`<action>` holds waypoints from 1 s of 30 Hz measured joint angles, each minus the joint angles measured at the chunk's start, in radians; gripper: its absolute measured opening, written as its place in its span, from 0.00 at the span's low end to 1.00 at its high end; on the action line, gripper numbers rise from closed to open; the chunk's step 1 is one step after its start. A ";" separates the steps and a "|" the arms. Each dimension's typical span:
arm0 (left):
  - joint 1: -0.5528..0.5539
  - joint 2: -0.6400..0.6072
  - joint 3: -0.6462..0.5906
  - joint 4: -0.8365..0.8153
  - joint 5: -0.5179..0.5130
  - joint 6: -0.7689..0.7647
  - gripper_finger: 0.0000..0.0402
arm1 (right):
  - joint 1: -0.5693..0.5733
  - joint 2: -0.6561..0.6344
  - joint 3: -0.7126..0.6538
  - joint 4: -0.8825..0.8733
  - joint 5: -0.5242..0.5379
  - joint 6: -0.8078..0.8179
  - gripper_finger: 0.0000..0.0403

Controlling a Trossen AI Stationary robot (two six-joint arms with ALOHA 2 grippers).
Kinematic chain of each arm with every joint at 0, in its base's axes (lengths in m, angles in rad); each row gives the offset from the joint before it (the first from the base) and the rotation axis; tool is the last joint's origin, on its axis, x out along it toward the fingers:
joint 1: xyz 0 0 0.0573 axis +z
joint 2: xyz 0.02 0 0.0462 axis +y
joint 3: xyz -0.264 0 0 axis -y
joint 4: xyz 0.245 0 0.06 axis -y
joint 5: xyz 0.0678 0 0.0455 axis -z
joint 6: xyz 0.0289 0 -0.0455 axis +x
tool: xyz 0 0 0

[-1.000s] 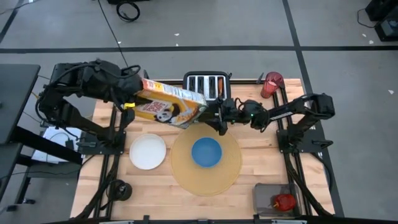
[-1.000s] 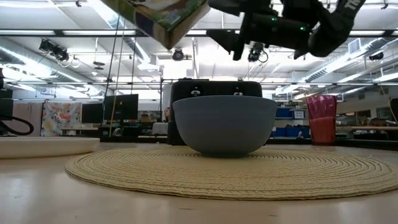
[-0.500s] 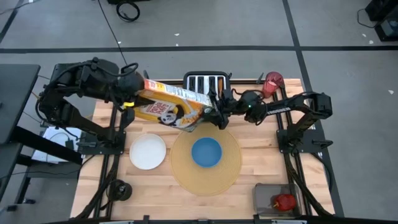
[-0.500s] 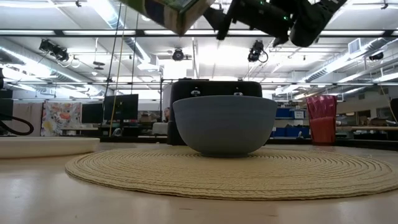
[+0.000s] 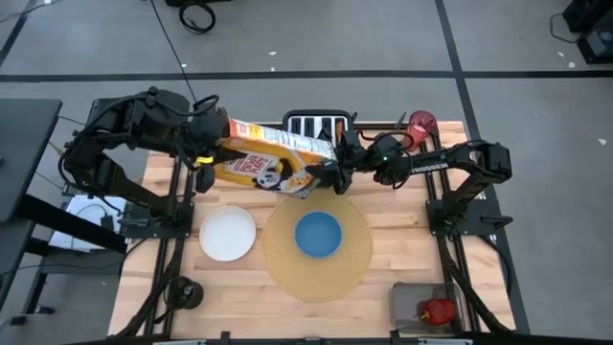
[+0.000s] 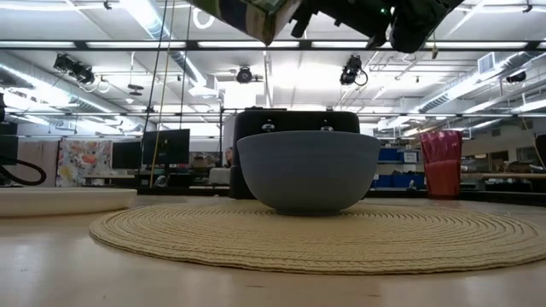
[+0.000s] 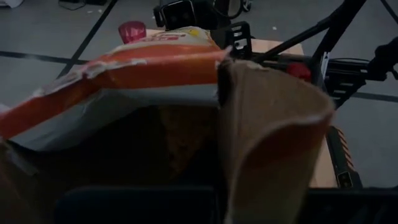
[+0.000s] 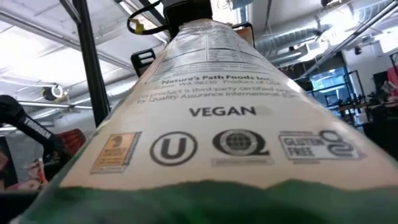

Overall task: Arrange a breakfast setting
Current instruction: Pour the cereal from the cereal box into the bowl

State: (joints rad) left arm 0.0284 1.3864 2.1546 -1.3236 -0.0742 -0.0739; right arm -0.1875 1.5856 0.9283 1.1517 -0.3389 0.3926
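We see the tall yellow-and-brown cereal box (image 5: 273, 161) held in the air on its side above the back of the light wooden desk (image 5: 402, 240), just in front of the black four-slot toaster (image 5: 316, 125). The left hand (image 5: 206, 153) is pinching the box at its open top end; the left wrist view looks into the torn flaps and inner bag (image 7: 124, 93). The right hand (image 5: 335, 168) meets the box's other end, and the right wrist view is filled by the printed panel (image 8: 211, 124), and its fingers are spread, not pressed together. Below and in front of the box, the large round tan placemat (image 5: 350, 268) lies at the middle of the desk, its front edge close to the desk's front edge, with the small blue bowl (image 5: 318, 235) sitting at its centre. The small white plate (image 5: 228, 233) lies just beside the placemat on the left, not touching it. The translucent red cup (image 5: 419, 126) stands at the back right corner, well apart from the rest. The red apple (image 5: 439, 310) rests in a grey tray (image 5: 402, 305) at the front right corner. In the low view the bowl (image 6: 307, 170) stands clear under the raised box (image 6: 247, 13), with open air between them. Bare wood lies open to the right of the placemat and at the front left.
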 joint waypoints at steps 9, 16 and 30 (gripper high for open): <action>0.000 0.005 0.000 0.057 0.000 -0.029 0.08 | 0.000 -0.002 0.000 0.008 -0.013 -0.027 0.61; 0.000 -0.037 -0.001 0.105 0.069 -0.163 0.33 | -0.013 -0.029 0.000 -0.016 -0.078 -0.028 0.61; -0.045 -0.237 0.000 0.147 0.147 -0.352 0.47 | -0.058 -0.419 -0.175 -0.425 -0.208 -0.055 0.61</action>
State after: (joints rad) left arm -0.0164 1.1490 2.1544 -1.1769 0.0729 -0.4263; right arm -0.2456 1.1664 0.7536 0.7263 -0.5466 0.3378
